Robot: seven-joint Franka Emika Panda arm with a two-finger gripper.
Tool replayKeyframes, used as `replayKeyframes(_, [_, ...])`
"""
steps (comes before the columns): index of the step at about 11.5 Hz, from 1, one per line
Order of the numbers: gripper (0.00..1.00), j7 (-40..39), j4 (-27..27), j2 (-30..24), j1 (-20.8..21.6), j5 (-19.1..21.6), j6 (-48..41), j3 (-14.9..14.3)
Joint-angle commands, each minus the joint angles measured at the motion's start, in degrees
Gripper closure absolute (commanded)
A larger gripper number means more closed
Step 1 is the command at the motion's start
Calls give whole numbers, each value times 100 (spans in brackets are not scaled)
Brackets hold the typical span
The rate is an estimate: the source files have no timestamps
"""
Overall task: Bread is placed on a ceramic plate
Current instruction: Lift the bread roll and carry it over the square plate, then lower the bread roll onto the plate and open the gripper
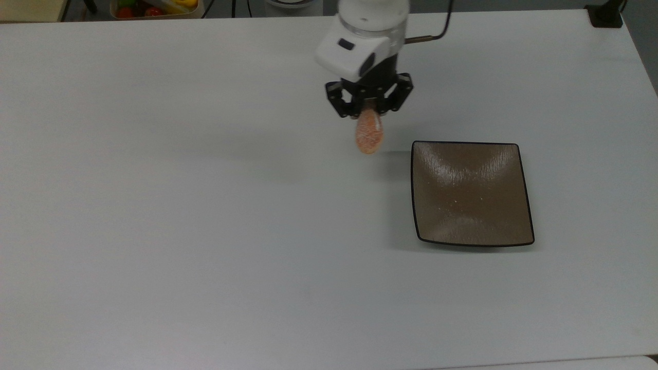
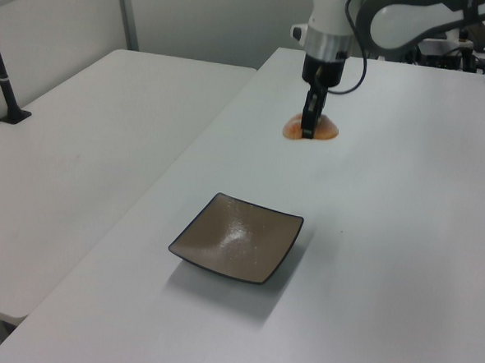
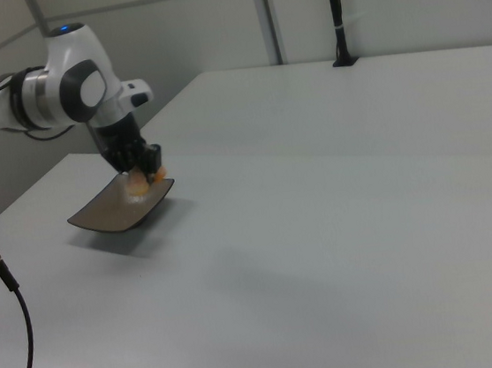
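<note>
**Inspector:** Gripping the bread [image 1: 369, 134], your gripper [image 1: 368, 111] has its two black fingers clamped on the bun's upper end. In the top view the bun hangs below them as a narrow orange speckled oval. In the left view [image 2: 311, 128] it shows side-on as a half-moon with one finger crossing its middle.

**Operator:** Where does that put the bread against the plate?

**Inspector:** You carry it above the white table [image 1: 154, 205], not on it: the top view shows a soft shadow on the tabletop beside the bun. The ceramic plate [image 1: 471, 192] lies flat, square, glossy brown with a thin dark rim. In the top view the bread sits just off the plate's upper-left corner, near it but clear of the rim. In the right view the bun [image 3: 145, 179] overlaps the plate's far edge [image 3: 120, 212]; I cannot tell from that angle whether it is over the plate.

**Operator:** Anything on the plate?

**Inspector:** You have a few pale specks on its surface, best seen in the top view. In the left view the plate [image 2: 237, 247] sits well apart from the gripper [image 2: 310, 120], nearer the camera.

**Operator:** Other items?

**Inspector:** You have a tray of coloured produce [image 1: 154, 7] past the table's far edge in the top view, a black post base [image 1: 605, 15] at the table's top-right corner, and a dark cable [image 1: 437, 31] running from the wrist.
</note>
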Motion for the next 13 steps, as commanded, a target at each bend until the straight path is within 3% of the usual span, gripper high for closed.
replayKeyframes(1, [89, 524, -7, 204, 528, 84, 580, 28])
replayKeyframes(6, [86, 1158, 107, 985, 1073, -91, 1952, 98])
replayKeyframes(9, [86, 1176, 624, 1583, 1083, -196, 2068, 98])
replayKeyframes(13, [86, 1237, 652, 1997, 1083, -382, 2920, 98])
